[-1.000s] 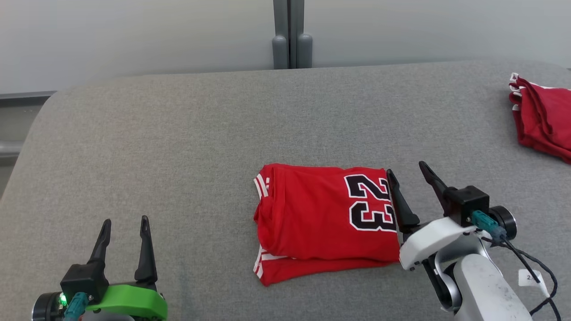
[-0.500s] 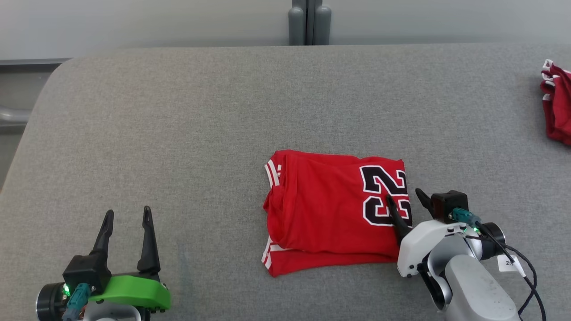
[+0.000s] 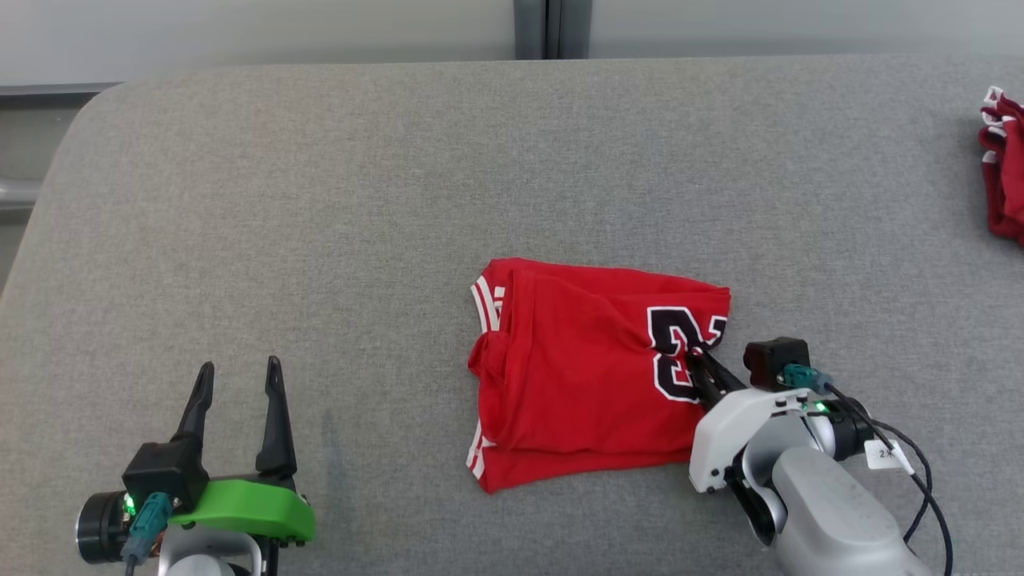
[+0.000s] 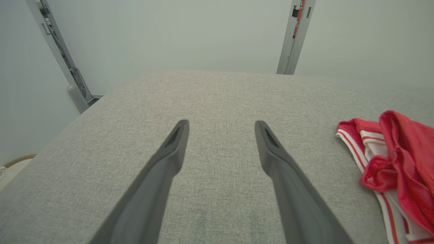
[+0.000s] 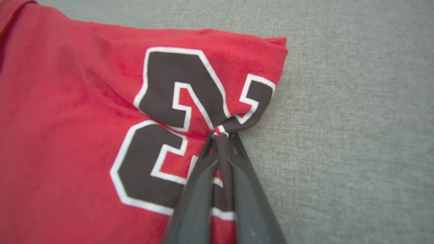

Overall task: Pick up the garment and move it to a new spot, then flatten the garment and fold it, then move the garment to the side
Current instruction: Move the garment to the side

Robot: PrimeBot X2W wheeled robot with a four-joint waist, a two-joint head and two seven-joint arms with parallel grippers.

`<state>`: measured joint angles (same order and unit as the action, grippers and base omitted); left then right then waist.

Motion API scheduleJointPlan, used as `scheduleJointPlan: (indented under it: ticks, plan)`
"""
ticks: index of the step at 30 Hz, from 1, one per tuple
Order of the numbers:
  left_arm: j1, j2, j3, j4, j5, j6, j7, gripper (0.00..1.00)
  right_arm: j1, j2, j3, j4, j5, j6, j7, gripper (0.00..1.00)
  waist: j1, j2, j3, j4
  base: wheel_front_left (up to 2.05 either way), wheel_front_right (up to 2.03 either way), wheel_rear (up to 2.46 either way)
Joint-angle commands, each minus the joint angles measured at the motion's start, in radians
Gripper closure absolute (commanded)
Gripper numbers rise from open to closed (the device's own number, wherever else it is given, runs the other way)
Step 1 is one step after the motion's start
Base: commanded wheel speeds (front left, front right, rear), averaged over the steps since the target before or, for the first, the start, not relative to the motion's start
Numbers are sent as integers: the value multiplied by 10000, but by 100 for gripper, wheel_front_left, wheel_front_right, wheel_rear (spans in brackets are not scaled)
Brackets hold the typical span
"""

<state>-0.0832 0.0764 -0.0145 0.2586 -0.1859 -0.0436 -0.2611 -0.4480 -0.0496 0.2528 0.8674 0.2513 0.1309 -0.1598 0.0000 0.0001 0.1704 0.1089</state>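
The garment [image 3: 576, 368] is a folded red jersey with white trim and a black "23", lying mid-table on the grey cloth surface. My right gripper [image 3: 698, 358] is shut on the garment's right edge, pinching a bunch of the printed fabric [image 5: 221, 130] between its dark fingers so the cloth puckers toward them. My left gripper [image 3: 238, 376] stands open at the lower left, well away from the garment, nothing between its fingers [image 4: 176, 142]. The garment's striped hem [image 4: 379, 159] shows at the right of the left wrist view.
The grey padded table [image 3: 320, 200] stretches wide to the left and back. Another red garment [image 3: 1004, 172] lies at the far right edge. A grey post [image 3: 552, 28] stands behind the table against a pale wall.
My right gripper came down onto the garment's right edge and shut on it, bunching the numbers. The head camera tilted, shifting the whole scene. The left gripper stays open.
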Motion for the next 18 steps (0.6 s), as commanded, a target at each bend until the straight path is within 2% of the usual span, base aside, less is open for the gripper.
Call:
scheduleJointPlan:
  ticks: [1,8,18]
  plan:
    - [-164,-17,18,-54,-97,26,-47,0,-273,-22,94,135,-13,-4,1,100,0,-1,65,-59,0,0,0]
    - [-405,-84,-49,-371,-6,-58,-41,0,-2183,-870,690,-112,-273,-4,61,100,0,-1,967,-414,0,0,0]
    - [-1297,-40,-11,-903,245,-187,-40,0,-4729,-3137,1077,-1396,96,-4,726,100,0,-1,2820,-1423,0,0,0]
